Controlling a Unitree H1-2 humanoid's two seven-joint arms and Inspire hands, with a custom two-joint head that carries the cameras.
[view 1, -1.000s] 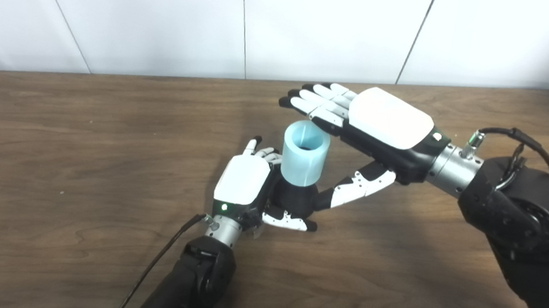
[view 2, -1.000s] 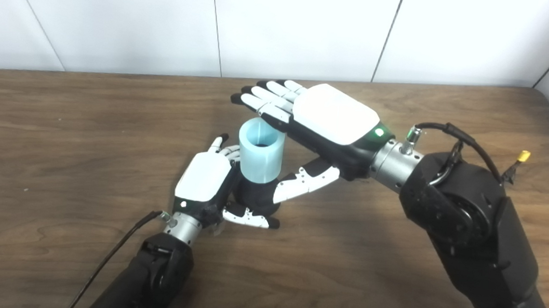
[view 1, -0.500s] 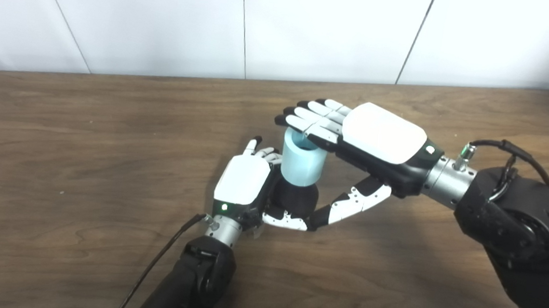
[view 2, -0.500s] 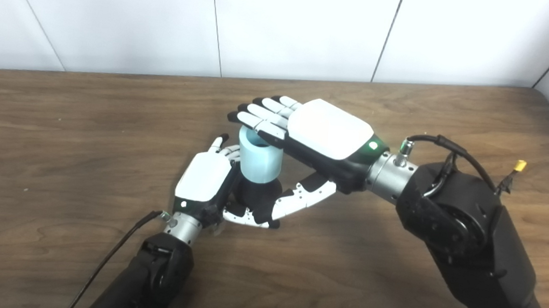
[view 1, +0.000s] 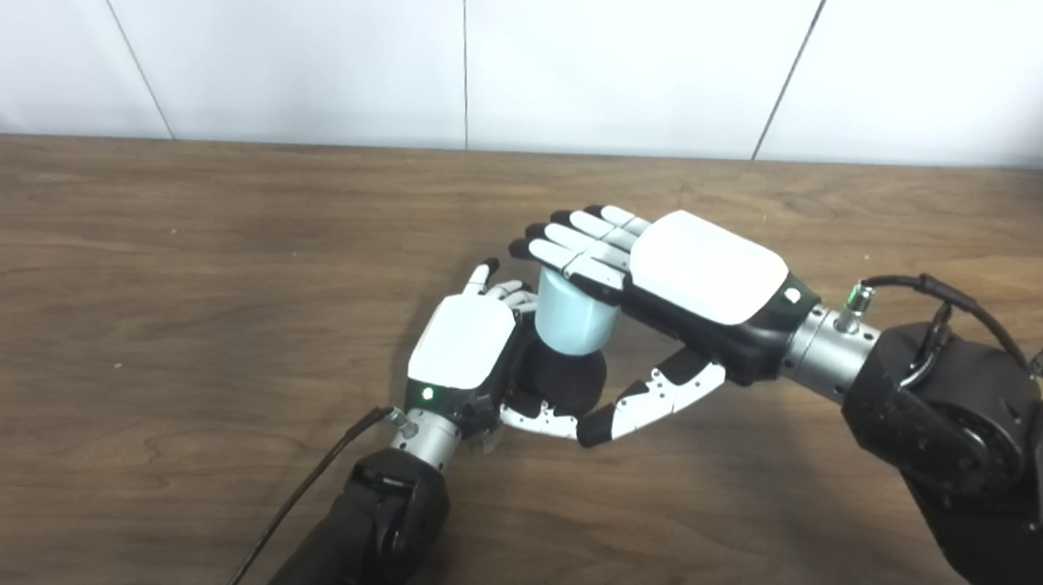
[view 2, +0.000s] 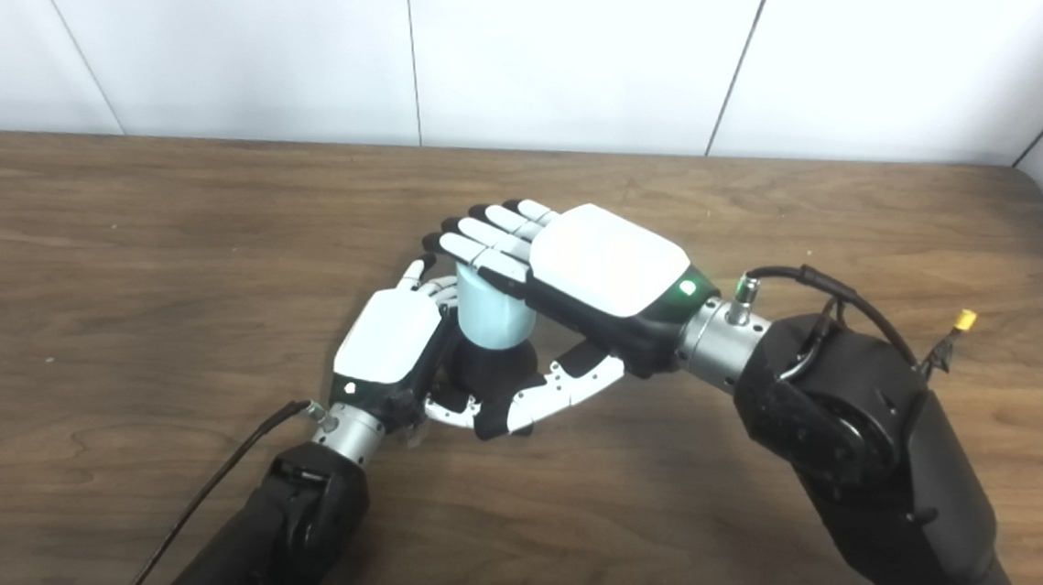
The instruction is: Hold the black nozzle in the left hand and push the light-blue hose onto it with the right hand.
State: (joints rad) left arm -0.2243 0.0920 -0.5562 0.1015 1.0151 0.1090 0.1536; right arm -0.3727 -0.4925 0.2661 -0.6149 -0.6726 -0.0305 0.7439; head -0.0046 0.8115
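Observation:
My left hand (view 1: 462,348) is shut on the black nozzle (view 1: 559,382), which stands upright on the table. The light-blue hose (view 1: 572,319), a short wide tube, sits upright on top of the nozzle. My right hand (view 1: 669,275) lies flat, palm down, on the hose's top end, with its fingers (view 1: 571,245) stretched straight across the opening. Its thumb (view 1: 651,407) hangs below, beside the nozzle. The hose's opening is hidden under the fingers. The same scene shows in the right eye view, with the hose (view 2: 494,314) under the right hand (view 2: 578,264).
The brown wooden table (view 1: 167,240) spreads all around the hands. A white panelled wall (view 1: 319,40) runs along the table's far edge. A black cable (view 1: 306,488) trails from my left wrist toward the bottom edge.
My right hand has come down from above the hose onto its top. The hose still sits about as high on the nozzle and about as much black shows beneath it. The left hand has not moved.

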